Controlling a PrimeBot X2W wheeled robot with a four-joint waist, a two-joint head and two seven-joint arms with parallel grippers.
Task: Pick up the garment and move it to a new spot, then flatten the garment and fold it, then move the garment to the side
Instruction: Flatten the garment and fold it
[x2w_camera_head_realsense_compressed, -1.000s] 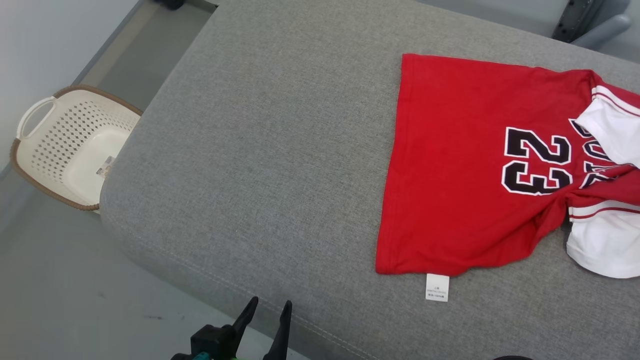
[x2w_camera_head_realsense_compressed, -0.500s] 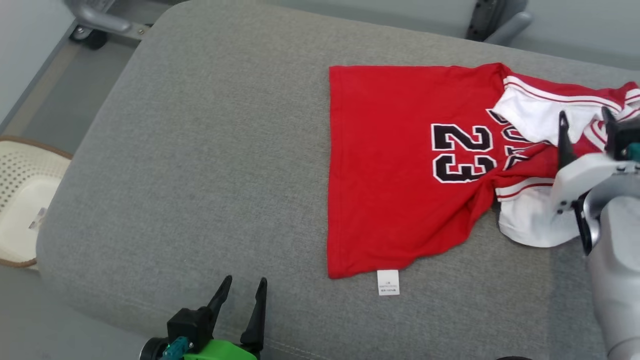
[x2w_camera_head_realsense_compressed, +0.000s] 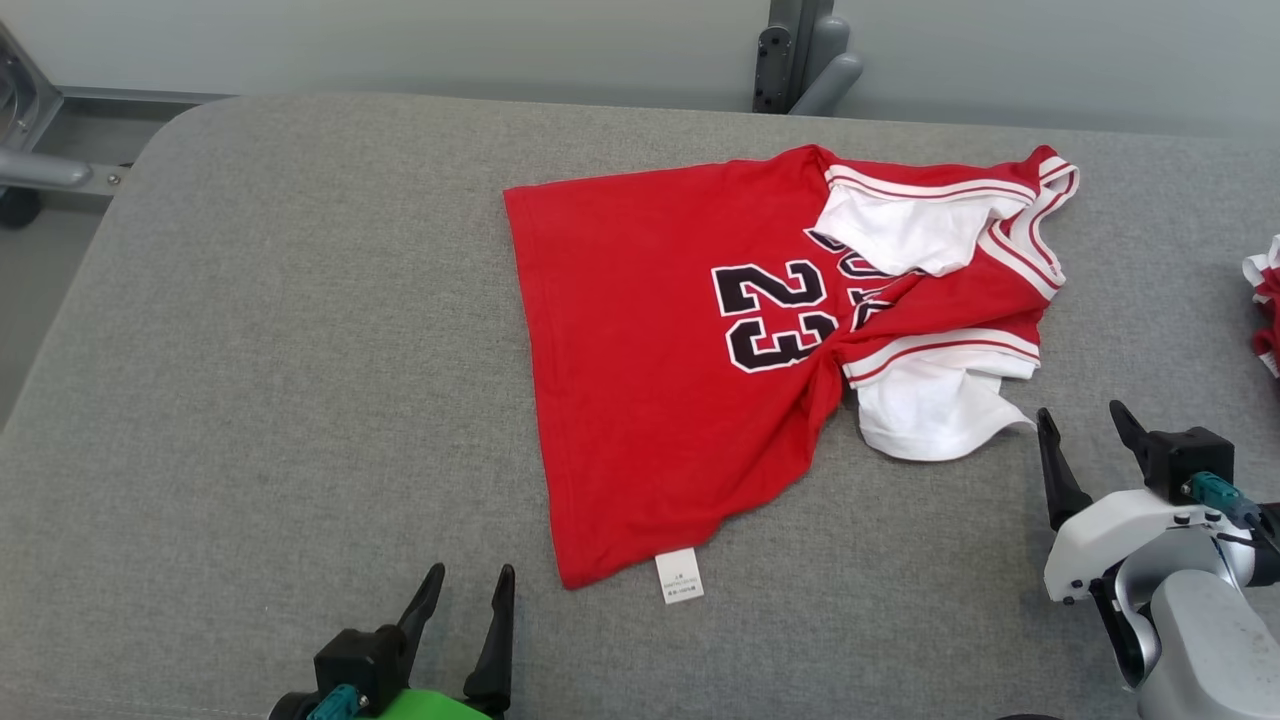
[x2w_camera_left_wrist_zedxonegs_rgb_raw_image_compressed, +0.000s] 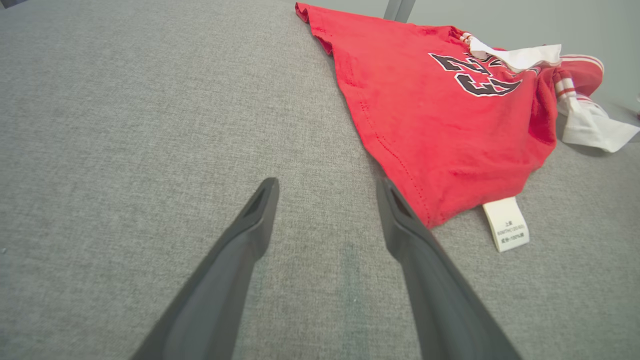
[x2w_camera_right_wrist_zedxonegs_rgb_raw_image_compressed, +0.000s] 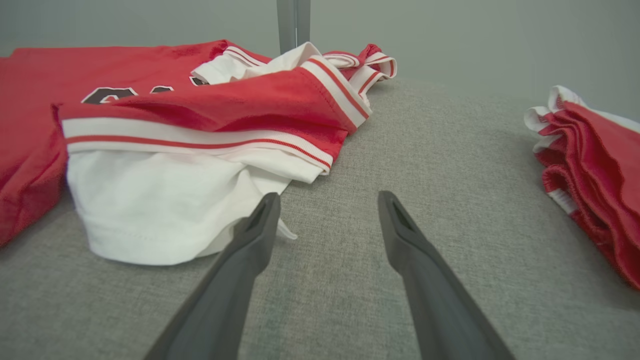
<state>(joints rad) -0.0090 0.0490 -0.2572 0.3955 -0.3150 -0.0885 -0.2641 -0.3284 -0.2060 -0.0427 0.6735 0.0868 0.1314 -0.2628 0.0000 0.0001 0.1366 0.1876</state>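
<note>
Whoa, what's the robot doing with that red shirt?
Nothing is gripping it yet. The red jersey T-shirt with white sleeves and a black 23 lies rumpled on the grey fabric surface, its sleeves bunched up. The robot's left gripper is open near the shirt's bottom hem, and its right gripper is open beside the nearer white sleeve. Another red-and-white cloth lies off to the right.

The garment (x2w_camera_head_realsense_compressed: 660, 400) lies on the cushion (x2w_camera_head_realsense_compressed: 250, 350) — second garment (x2w_camera_head_realsense_compressed: 1268, 310) (well apart) rightward.

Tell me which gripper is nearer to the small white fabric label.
Left. The left gripper sits left of the small white label; the right gripper is farther, beside the white sleeve.
</note>
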